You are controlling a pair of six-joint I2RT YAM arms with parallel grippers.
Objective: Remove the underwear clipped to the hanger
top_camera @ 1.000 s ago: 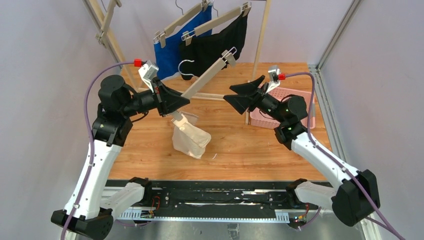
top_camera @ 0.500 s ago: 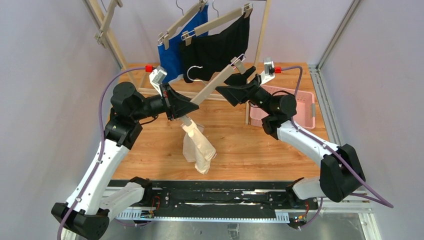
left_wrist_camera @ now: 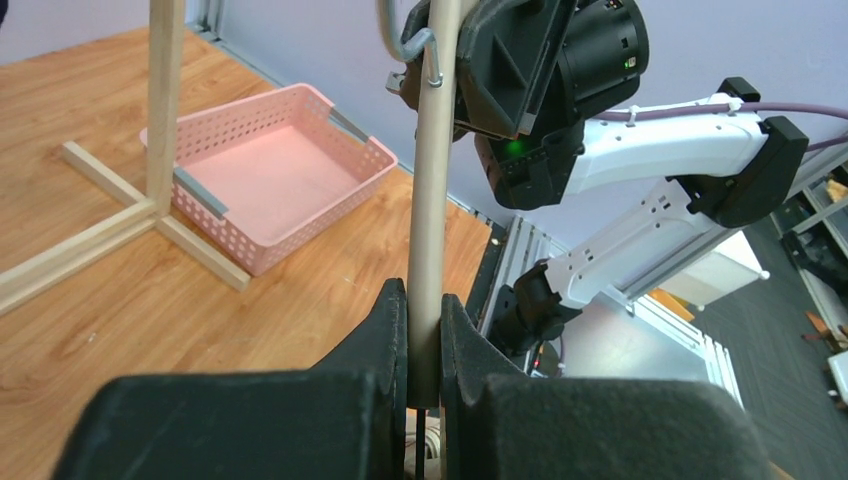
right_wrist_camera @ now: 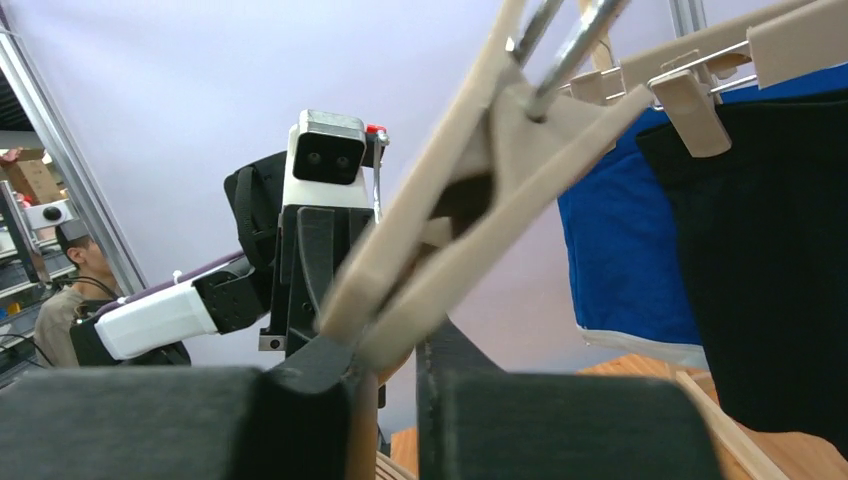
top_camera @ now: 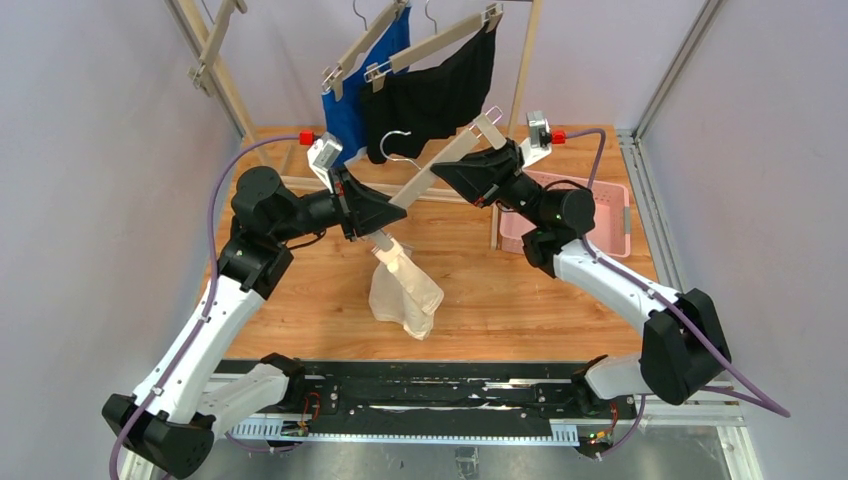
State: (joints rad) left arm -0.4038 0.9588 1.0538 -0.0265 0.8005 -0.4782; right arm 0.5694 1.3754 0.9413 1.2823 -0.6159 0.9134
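Black underwear [top_camera: 430, 95] behind tilted hanger [top_camera: 433, 171], pink basket [top_camera: 604, 216] right.

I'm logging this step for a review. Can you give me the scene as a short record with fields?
left gripper: shut on the bar of the hanger, near its lower end
right gripper: fingers around the hanger's bar, just below the upper clip
cream underwear: hanging from the hanger's lower end
blue underwear: clipped to a hanger at the back
black underwear: clipped to a hanger beside the blue one
pink basket: on the table, by the rack's post
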